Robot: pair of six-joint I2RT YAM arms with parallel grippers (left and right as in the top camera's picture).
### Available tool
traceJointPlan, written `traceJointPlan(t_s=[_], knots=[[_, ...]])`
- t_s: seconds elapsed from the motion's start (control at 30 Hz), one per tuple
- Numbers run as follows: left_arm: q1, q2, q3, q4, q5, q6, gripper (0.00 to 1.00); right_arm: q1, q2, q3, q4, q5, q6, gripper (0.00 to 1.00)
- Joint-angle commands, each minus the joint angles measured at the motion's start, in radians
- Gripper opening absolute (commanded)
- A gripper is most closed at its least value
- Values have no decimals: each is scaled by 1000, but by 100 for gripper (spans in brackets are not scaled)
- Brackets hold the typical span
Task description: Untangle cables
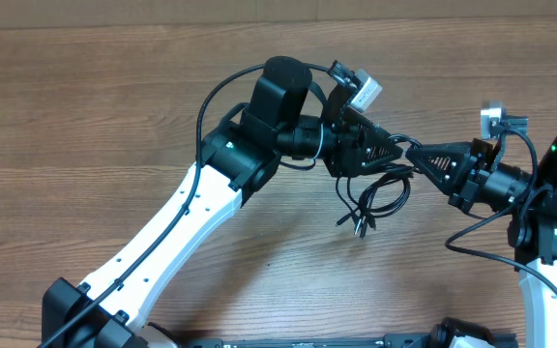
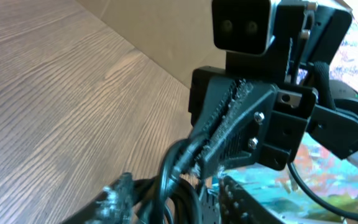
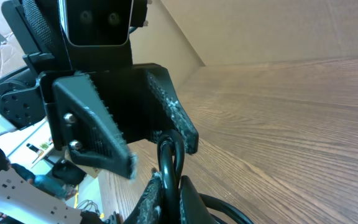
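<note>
Overhead: high, looking straight down on the table (image 1: 85, 116), wide. Left wrist: low, very close, faces the right gripper (image 2: 188, 154) head-on. Right wrist: mirror view, faces the left gripper (image 3: 157, 152). All three share the cables (image 1: 375, 198), at 3 o'clock from overhead centre.

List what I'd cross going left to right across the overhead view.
White left arm link → black left wrist housing → thin black cables dangling in loops → right gripper → black right wrist joint. The left gripper overlaps the cables, so it is left out.
</note>
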Motion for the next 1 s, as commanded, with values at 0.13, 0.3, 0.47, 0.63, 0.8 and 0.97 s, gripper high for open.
traceJointPlan(t_s=[0.13, 0.3, 0.47, 0.63, 0.8, 0.97], knots=[[-4, -6, 6, -4, 20, 26, 21, -2, -3, 15, 7, -17, 8, 4], [-4, -6, 6, -27, 19, 27, 13, -2, -3, 15, 8, -14, 8, 4], [-4, -6, 6, -37, 19, 27, 10, -2, -3, 15, 8, -14, 8, 4], [-6, -6, 6, -38, 20, 26, 4, -2, -3, 15, 13, -15, 8, 4], [-13, -6, 6, -39, 55, 14, 4, -2, -3, 15, 30, -15, 8, 4], [-44, -6, 6, -34, 68, 14, 4, -2, -2, 15, 43, -13, 7, 4]])
